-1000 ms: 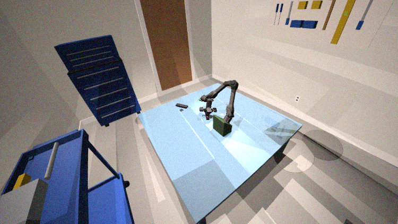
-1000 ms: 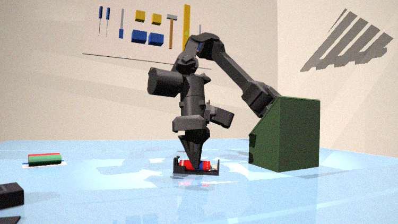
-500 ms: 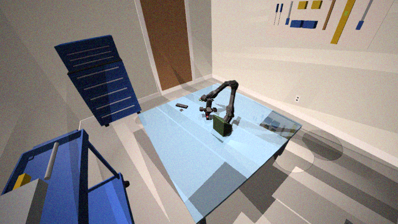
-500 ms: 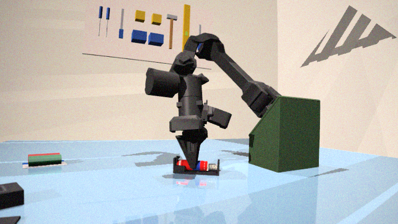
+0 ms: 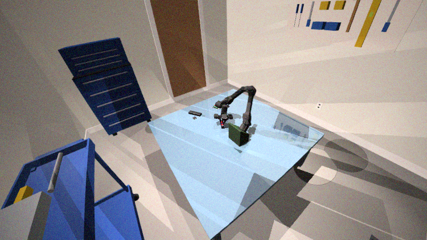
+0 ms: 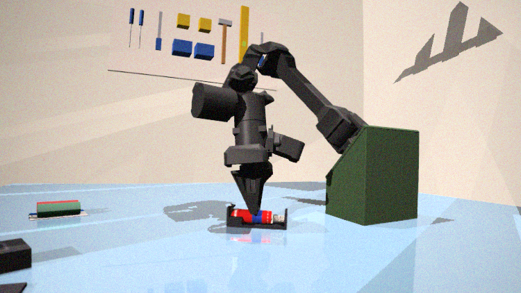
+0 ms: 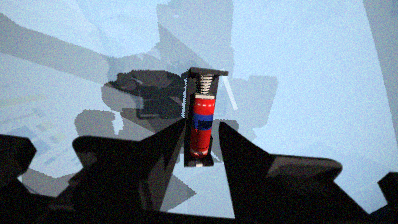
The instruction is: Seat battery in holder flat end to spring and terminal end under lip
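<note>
The red cylindrical battery with a blue band lies lengthwise inside the black open-topped holder, looking flat and straight. One end is at the silver coil spring; the other reaches the raised black end of the holder. The exterior view hides that end partly behind the side wall, and the wrist view is too dark there to tell whether the terminal is fully under the lip.

The jaws are partly open and pointing down, with the black fingertips on either side of the battery around its blue band. They are not gripping it; whether either one grazes it, I cannot tell.

The holder stands on the glossy light-blue desk, nearer the edge facing the brown door than the long corner opposite. The black jointed arm arches over from beside a dark green slanted box. A green and red cylinder on a thin pale plate and a black oblong block lie apart from the holder, towards the door-side edge.
</note>
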Controlling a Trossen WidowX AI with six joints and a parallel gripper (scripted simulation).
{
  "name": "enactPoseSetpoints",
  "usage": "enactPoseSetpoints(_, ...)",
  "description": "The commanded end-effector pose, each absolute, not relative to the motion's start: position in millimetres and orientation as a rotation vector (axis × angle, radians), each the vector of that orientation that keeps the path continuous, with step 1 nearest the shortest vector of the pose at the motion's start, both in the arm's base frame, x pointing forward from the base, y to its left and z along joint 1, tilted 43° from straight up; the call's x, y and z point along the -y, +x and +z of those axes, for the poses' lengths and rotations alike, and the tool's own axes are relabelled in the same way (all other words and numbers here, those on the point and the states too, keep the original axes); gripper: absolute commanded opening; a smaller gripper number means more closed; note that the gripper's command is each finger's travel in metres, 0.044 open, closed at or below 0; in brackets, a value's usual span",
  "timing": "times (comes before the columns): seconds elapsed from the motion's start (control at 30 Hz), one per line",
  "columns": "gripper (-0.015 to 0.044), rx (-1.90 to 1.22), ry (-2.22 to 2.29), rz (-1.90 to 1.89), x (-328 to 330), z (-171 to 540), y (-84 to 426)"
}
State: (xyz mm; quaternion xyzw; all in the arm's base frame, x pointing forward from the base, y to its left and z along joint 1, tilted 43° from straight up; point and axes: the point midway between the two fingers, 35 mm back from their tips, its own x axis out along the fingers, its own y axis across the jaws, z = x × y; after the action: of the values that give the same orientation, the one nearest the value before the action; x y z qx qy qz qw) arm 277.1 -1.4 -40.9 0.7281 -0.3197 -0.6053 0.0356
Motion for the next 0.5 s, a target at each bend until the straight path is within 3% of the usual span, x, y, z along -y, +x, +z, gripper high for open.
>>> enactPoseSetpoints(0.0,0.0171,0.986,2.253,-1.855,-1.3,-36.4,279.3)
enactPoseSetpoints(0.07,0.0171,0.986,2.253,-1.855,-1.3,-36.4,279.3)
enactPoseSetpoints(0.4,0.0433,0.983,2.254,-1.858,-49.7,15.3,271.8)
enactPoseSetpoints(0.47,0.044,0.983,2.254,-1.858,-51.1,14.1,272.0)
